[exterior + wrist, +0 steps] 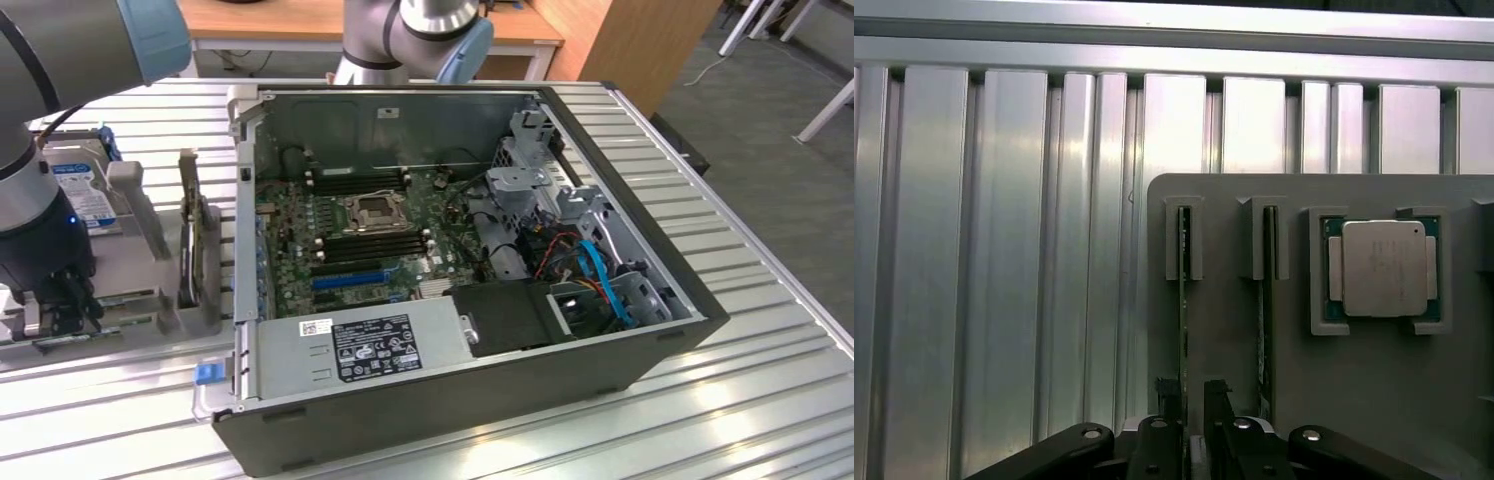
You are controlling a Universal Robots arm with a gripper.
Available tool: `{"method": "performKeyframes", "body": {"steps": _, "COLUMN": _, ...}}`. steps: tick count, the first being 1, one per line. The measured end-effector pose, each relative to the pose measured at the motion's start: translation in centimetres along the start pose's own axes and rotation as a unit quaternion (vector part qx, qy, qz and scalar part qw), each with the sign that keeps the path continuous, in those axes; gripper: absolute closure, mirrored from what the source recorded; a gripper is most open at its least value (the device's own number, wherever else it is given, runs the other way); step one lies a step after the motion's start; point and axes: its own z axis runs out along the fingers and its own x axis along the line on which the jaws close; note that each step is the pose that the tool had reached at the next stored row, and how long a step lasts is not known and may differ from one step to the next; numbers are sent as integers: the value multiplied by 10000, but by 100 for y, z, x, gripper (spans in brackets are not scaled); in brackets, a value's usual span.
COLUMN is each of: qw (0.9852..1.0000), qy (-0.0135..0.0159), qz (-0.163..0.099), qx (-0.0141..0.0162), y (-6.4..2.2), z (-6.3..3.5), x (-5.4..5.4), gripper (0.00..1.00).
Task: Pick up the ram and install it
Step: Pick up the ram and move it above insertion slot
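Observation:
Two ram sticks stand on edge in slots of a grey holder tray (1234, 300); I see them as thin green strips. The nearer ram (1182, 300) runs straight toward my gripper (1193, 405). The gripper is open, with its black fingertips (1216, 400) a small gap apart at the end of that stick, and I cannot tell whether they touch it. The second ram (1262, 310) stands one slot over. In the exterior view the gripper (54, 305) hangs low over the grey holder (134, 300), at the exterior view's left of the open computer case (467, 400).
A square silver processor (1382, 268) lies in a pocket of the same tray. Inside the case, the green motherboard (300, 275) shows black memory slots (374, 245) beside the processor socket (367, 210). A hard drive (83, 195) stands behind the holder. Everything rests on a ribbed aluminium table (1004, 250).

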Motion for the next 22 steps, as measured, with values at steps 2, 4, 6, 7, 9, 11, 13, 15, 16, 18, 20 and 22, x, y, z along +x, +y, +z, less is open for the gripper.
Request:
{"method": "performKeyframes", "body": {"steps": 2, "qw": 10000, "qy": 0, "qz": 0, "qx": 0, "y": -1, "z": 1, "x": 0, "gripper": 76}}
{"method": "performKeyframes", "body": {"steps": 4, "qw": 10000, "qy": -1, "qz": -2, "qx": 2, "y": -17, "z": 1, "x": 2, "gripper": 76}}
{"method": "performKeyframes", "body": {"steps": 6, "qw": 10000, "qy": 0, "qz": -1, "qx": 0, "y": -43, "z": -1, "x": 5, "gripper": 76}}
{"method": "performKeyframes", "body": {"steps": 7, "qw": 10000, "qy": 0, "qz": -1, "qx": 1, "y": -55, "z": -1, "x": 6, "gripper": 76}}
{"method": "performKeyframes", "body": {"steps": 9, "qw": 10000, "qy": -1, "qz": -1, "qx": 1, "y": -70, "z": -2, "x": 7, "gripper": 76}}
{"method": "performKeyframes", "body": {"steps": 11, "qw": 10000, "qy": 0, "qz": -1, "qx": 0, "y": -75, "z": -2, "x": 15, "gripper": 76}}
{"method": "performKeyframes", "body": {"steps": 13, "qw": 10000, "qy": 0, "qz": -1, "qx": 0, "y": -79, "z": -3, "x": 34, "gripper": 76}}
{"method": "performKeyframes", "body": {"steps": 15, "qw": 10000, "qy": 0, "qz": -1, "qx": 0, "y": -81, "z": -2, "x": 48, "gripper": 76}}
{"method": "performKeyframes", "body": {"steps": 16, "qw": 10000, "qy": 0, "qz": -1, "qx": 0, "y": -82, "z": -1, "x": 51, "gripper": 76}}
{"method": "performKeyframes", "body": {"steps": 18, "qw": 10000, "qy": -1, "qz": 0, "qx": 1, "y": -83, "z": -1, "x": 51, "gripper": 76}}
{"method": "performKeyframes", "body": {"steps": 20, "qw": 10000, "qy": 0, "qz": -1, "qx": 0, "y": -83, "z": -1, "x": 51, "gripper": 76}}
{"method": "performKeyframes", "body": {"steps": 22, "qw": 10000, "qy": -1, "qz": -1, "qx": 1, "y": -86, "z": 2, "x": 50, "gripper": 76}}
